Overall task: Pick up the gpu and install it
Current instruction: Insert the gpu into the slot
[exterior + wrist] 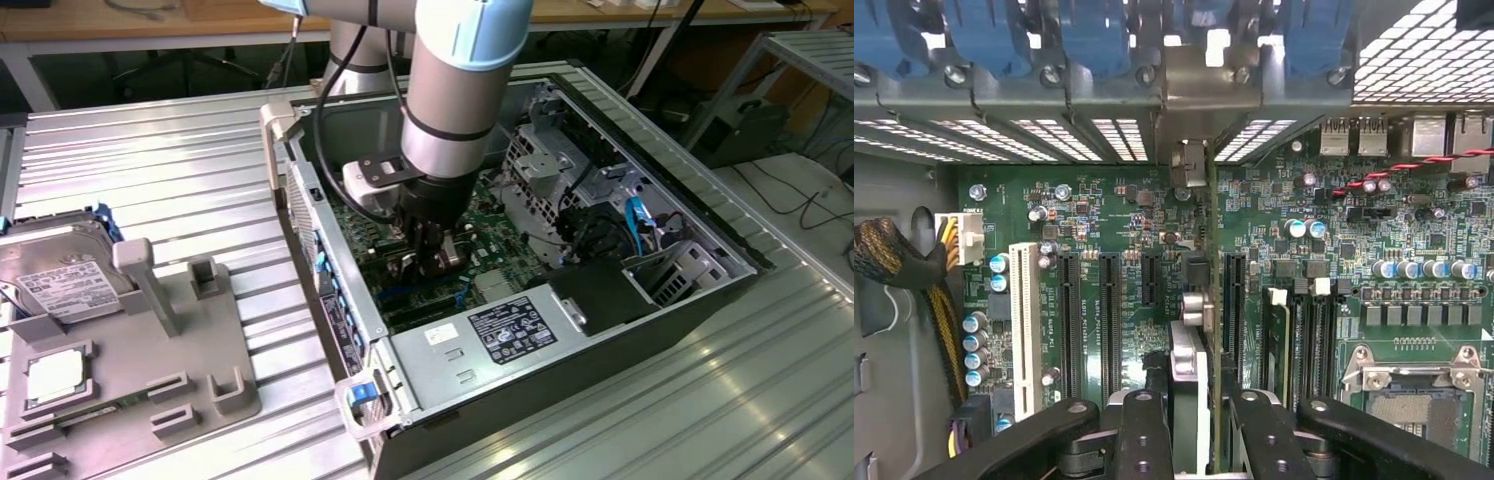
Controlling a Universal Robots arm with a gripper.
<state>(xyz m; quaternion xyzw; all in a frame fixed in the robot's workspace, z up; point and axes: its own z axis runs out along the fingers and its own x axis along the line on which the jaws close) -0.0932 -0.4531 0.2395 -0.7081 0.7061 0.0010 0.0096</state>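
Observation:
My gripper point(430, 255) reaches down into the open computer case point(694, 215), just above the green motherboard point(501, 255). In the wrist view the gripper point(1191, 410) is shut on the gpu point(1211, 230). The card is seen edge-on as a thin green board standing upright over the motherboard point(1094, 210). It stands between two black expansion slots point(1235, 300). Its silver bracket point(1209, 85) sits against the case's rear slot openings. The black fingers point(1142, 425) press on both faces of the card. I cannot tell whether its lower edge sits in a slot.
A grey holder tray point(200, 390) on the exterior view's left carries a silver hard drive point(54, 275) and a square CPU chip point(56, 378). The power supply point(507, 330) fills the case's near end. A yellow-black cable bundle point(894, 260) and the CPU socket point(1414, 400) flank the slots.

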